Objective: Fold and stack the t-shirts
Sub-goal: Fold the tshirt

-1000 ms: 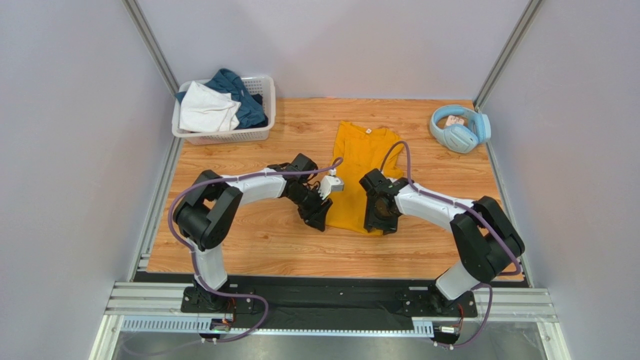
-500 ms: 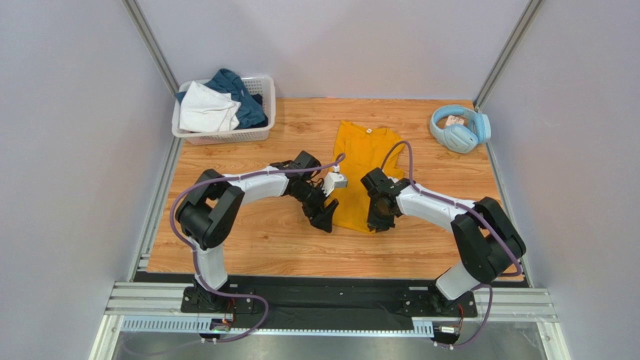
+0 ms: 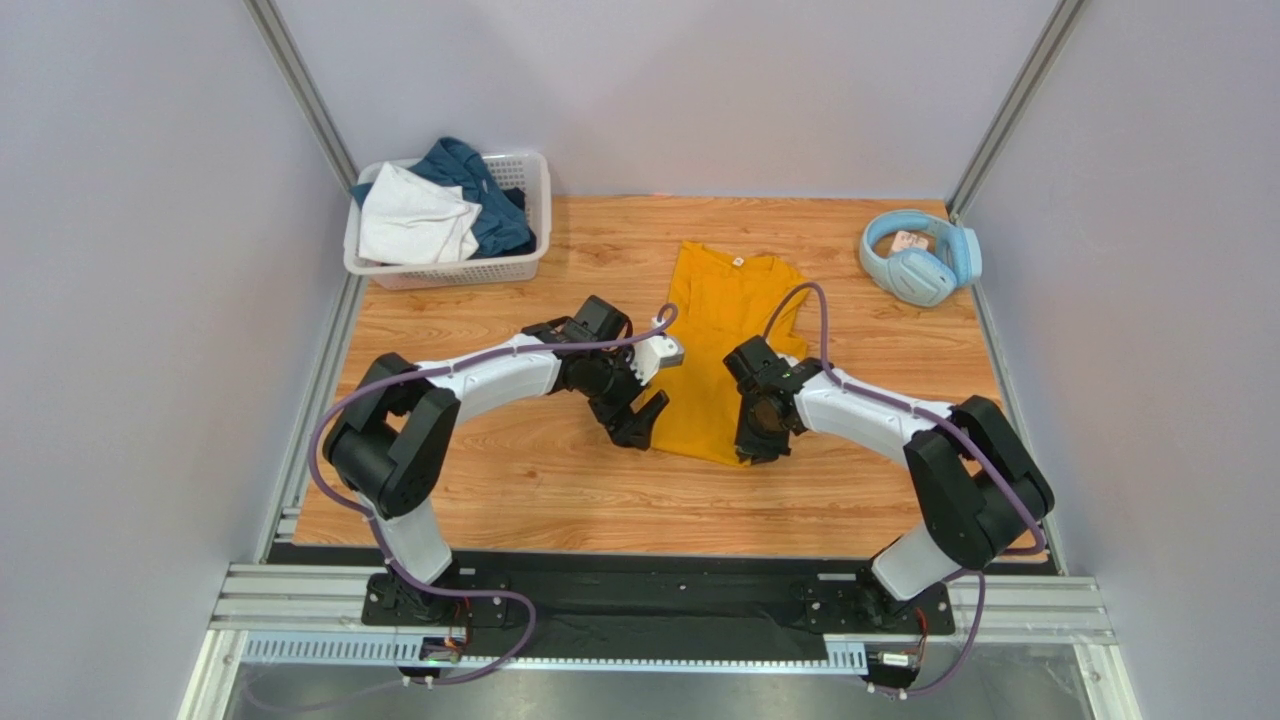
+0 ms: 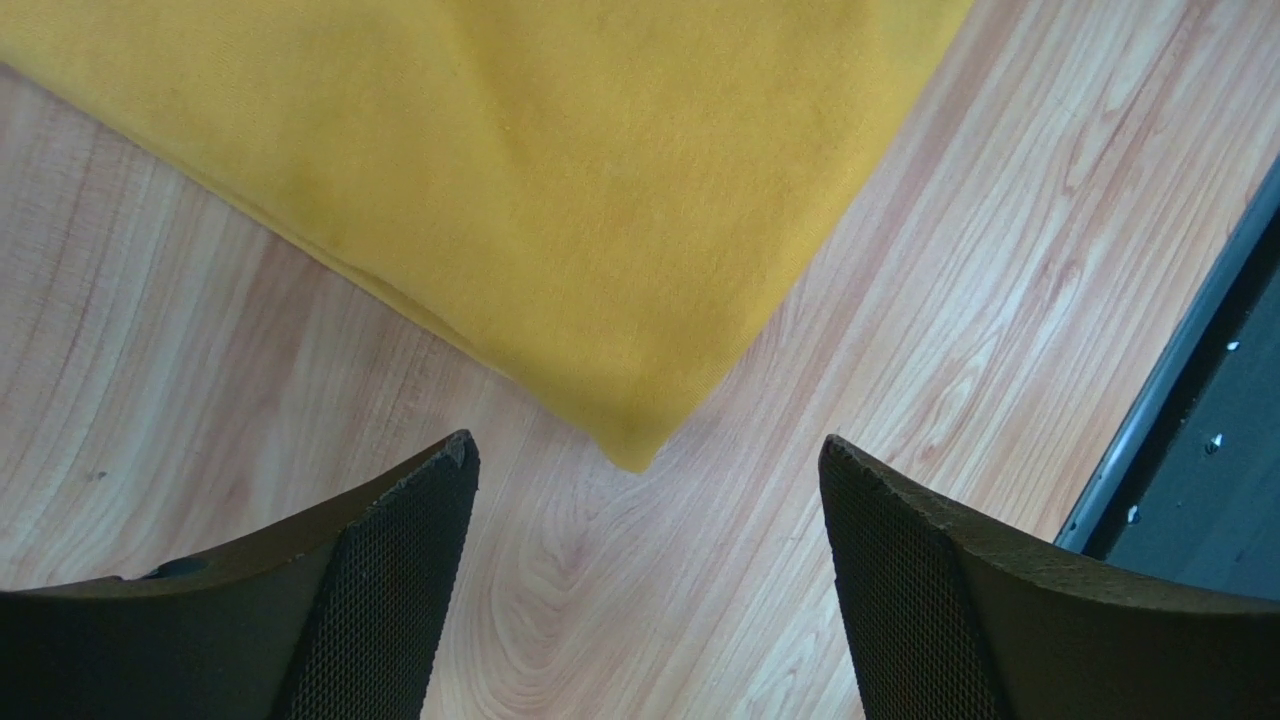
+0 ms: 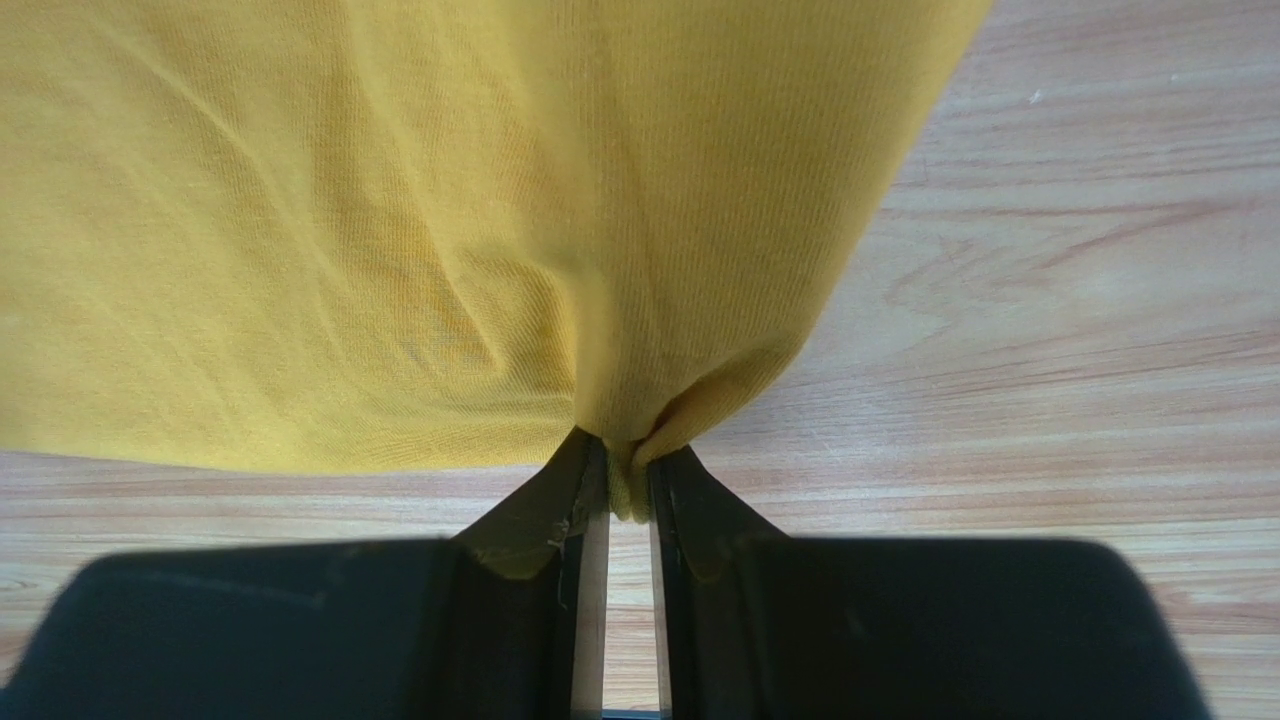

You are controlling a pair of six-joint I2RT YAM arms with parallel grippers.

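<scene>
A mustard-yellow t-shirt (image 3: 721,338) lies folded lengthwise on the wooden table, collar toward the back. My right gripper (image 5: 630,468) is shut on its near right corner, the cloth (image 5: 451,225) bunched between the fingertips. My left gripper (image 4: 646,465) stands open just short of the near left corner (image 4: 639,443), touching nothing. From above, the left gripper (image 3: 639,428) and the right gripper (image 3: 756,438) sit at the two near corners. A white t-shirt (image 3: 413,218) and a dark teal one (image 3: 481,188) lie in the basket.
A white lattice basket (image 3: 519,267) stands at the back left. Light-blue headphones (image 3: 920,255) lie at the back right. Grey walls close in both sides. A dark metal rail (image 4: 1202,420) runs along the table's near edge.
My left gripper opened wide and shifted a little toward the back-left beside the shirt's corner. My right gripper closed on the near right corner.
</scene>
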